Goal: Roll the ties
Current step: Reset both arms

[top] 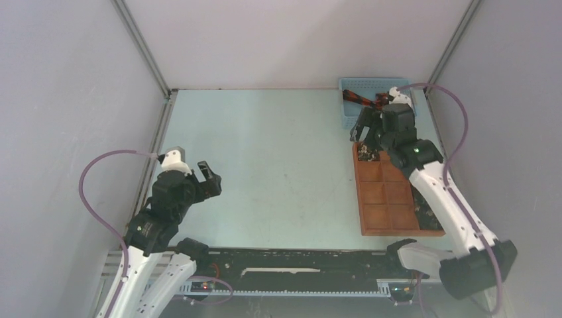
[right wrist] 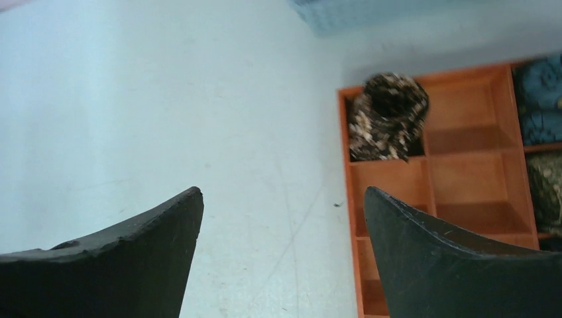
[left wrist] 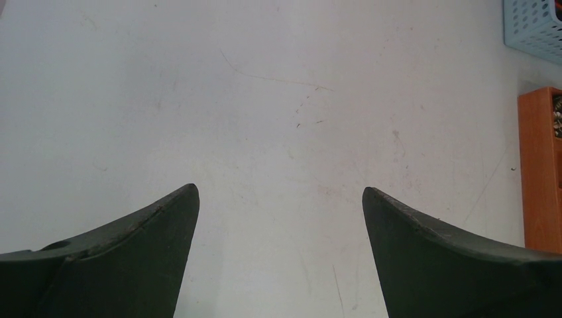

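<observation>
From above, your left claw (top: 193,171) hangs over the bare left side of the counter (top: 278,159) with its jaws spread and nothing in them. It is well away from every tie. Your right claw (top: 368,132) sits at the far right, jaws released, over the far end of the orange-brown tray (top: 391,228) and just beside the blue mesh basket (top: 350,85). A black and red-orange tie (top: 361,100) lies in that basket. A rolled brown floral tie (top: 364,154) fills the tray's far-left compartment, just near of the claw.

Through the left wrist camera you see both fingers wide apart over scuffed counter. The basket's corner and the tray's edge show at the right border.

Through the right wrist camera the fingers stand wide and grasp nothing. The rolled brown floral tie rests in its corner compartment, ahead of the claw and off to the right, clear of both fingers. A blue-green tie (right wrist: 537,83) and an olive tie (right wrist: 547,192) fill compartments at the right edge.
</observation>
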Robot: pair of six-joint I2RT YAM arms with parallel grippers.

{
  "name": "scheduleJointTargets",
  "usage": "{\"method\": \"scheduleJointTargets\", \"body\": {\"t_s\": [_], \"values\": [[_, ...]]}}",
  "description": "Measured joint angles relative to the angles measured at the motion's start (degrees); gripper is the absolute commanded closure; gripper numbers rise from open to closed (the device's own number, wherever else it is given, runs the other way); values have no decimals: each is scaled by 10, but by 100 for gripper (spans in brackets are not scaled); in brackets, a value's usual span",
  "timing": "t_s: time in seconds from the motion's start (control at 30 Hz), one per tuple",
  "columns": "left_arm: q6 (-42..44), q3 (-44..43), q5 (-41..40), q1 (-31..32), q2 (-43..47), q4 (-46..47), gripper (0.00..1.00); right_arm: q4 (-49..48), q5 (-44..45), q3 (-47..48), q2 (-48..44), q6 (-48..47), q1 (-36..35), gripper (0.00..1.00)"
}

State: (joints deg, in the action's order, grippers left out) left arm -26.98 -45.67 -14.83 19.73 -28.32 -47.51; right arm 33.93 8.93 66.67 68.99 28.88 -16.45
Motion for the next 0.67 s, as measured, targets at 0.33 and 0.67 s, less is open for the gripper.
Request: {"method": "scheduleJointTargets", "body": {"t_s": [0.33, 0.67], "values": [[0, 0, 0, 0, 5, 3, 0, -37, -35, 2, -129, -50, -54, 0], [0, 0, 0, 0, 5, 3, 0, -56, -47, -106, -231, -54, -50, 0]]}}
